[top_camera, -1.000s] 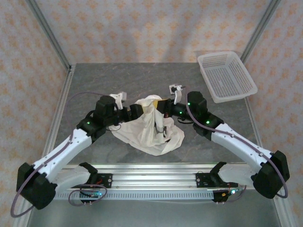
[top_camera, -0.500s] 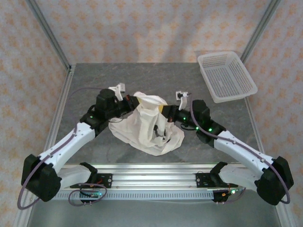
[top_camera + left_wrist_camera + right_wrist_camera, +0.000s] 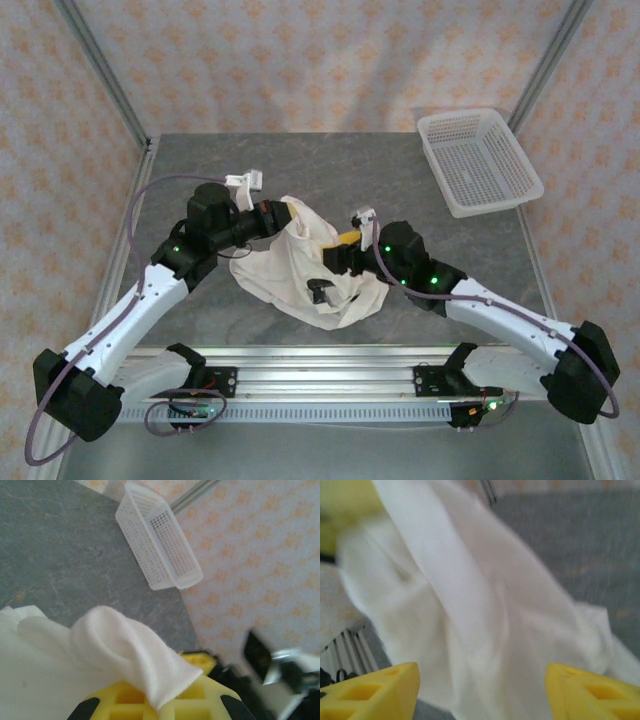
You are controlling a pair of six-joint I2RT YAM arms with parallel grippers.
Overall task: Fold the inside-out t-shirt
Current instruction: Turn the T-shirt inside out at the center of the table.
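The white inside-out t-shirt point(image 3: 295, 268) lies crumpled in the middle of the grey table point(image 3: 330, 170), its upper part pulled up toward the left. My left gripper point(image 3: 278, 214) is shut on that raised part. In the left wrist view a fold of the t-shirt point(image 3: 117, 642) is pinched between the yellow fingers point(image 3: 200, 700) of the left gripper point(image 3: 156, 702). My right gripper point(image 3: 334, 264) is at the heap's right side, open. In the right wrist view the right gripper point(image 3: 481, 690) has its yellow fingertips point(image 3: 375, 690) wide apart with the t-shirt point(image 3: 470, 605) just ahead, blurred.
A white plastic mesh basket point(image 3: 478, 160) stands at the table's back right corner, also in the left wrist view as the basket point(image 3: 160, 545). Metal frame posts and patterned walls enclose the table. The aluminium rail point(image 3: 320, 385) runs along the near edge.
My left gripper has shut on the shirt's top and lifted it higher. My right gripper has let go, opened, and dropped toward the near side of the heap.
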